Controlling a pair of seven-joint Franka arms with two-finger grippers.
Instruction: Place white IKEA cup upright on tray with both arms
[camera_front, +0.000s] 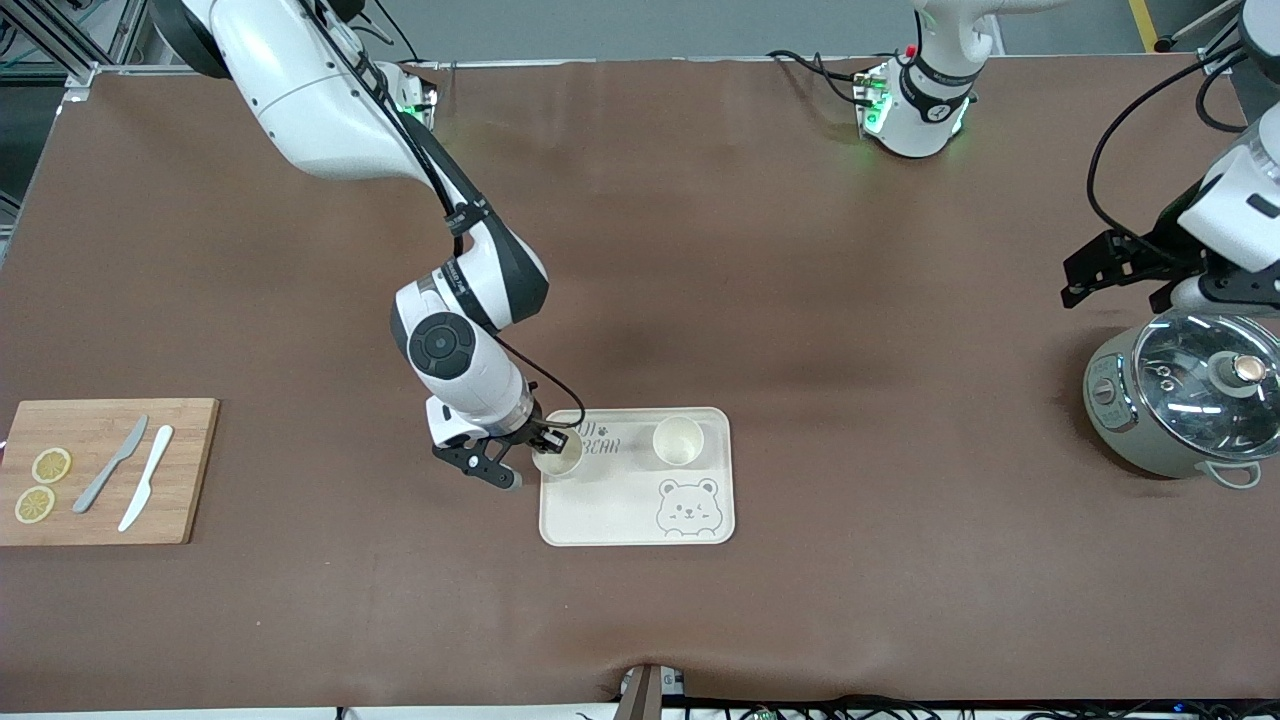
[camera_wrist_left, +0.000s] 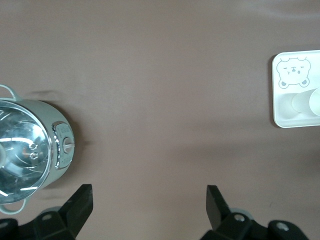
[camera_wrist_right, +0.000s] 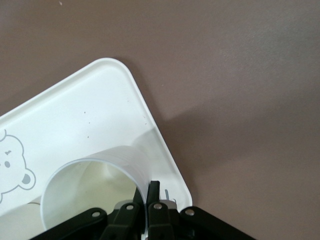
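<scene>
While your right tool (camera_front: 541, 452) pinches the rim of a cup (camera_front: 558, 455) on the tray (camera_front: 640, 520), your left tool (camera_wrist_left: 149, 200) waits open above the desk (camera_front: 800, 300).

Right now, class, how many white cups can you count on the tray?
2. One cup stands upright, free, near the tray edge farther from the front camera. The other cup is at the tray's right-arm end, its rim pinched by the right gripper. None seems hidden.
</scene>
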